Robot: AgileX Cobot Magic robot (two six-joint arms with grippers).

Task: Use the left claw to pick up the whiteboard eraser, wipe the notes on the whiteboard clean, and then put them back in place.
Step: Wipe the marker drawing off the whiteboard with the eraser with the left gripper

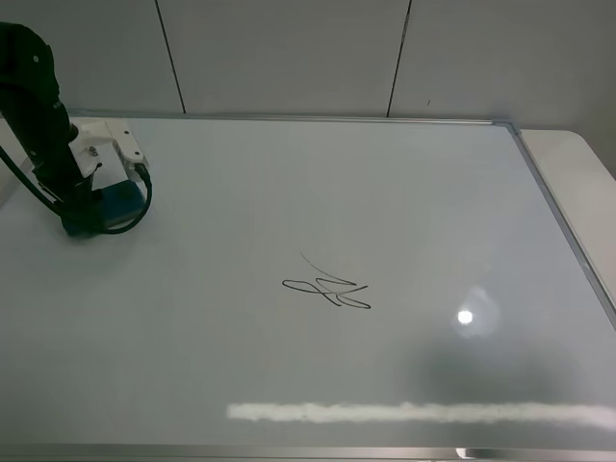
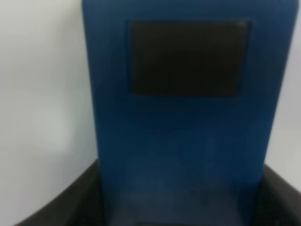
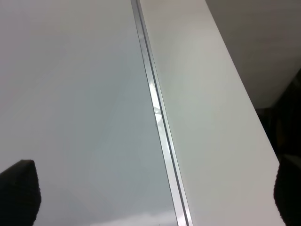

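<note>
The left pincer (image 1: 96,214) is gripping the teal whiteboard eraser (image 1: 125,200) by its long sides, at ten o'clock on the whiteboard (image 1: 318,173), probably keeping its underside flat for wiping; the notes (image 1: 327,289) are sitting unwiped near centre, toward four o'clock.

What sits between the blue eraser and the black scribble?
Nothing: only bare whiteboard separates the eraser from the scribble, as the high camera shows.
</note>
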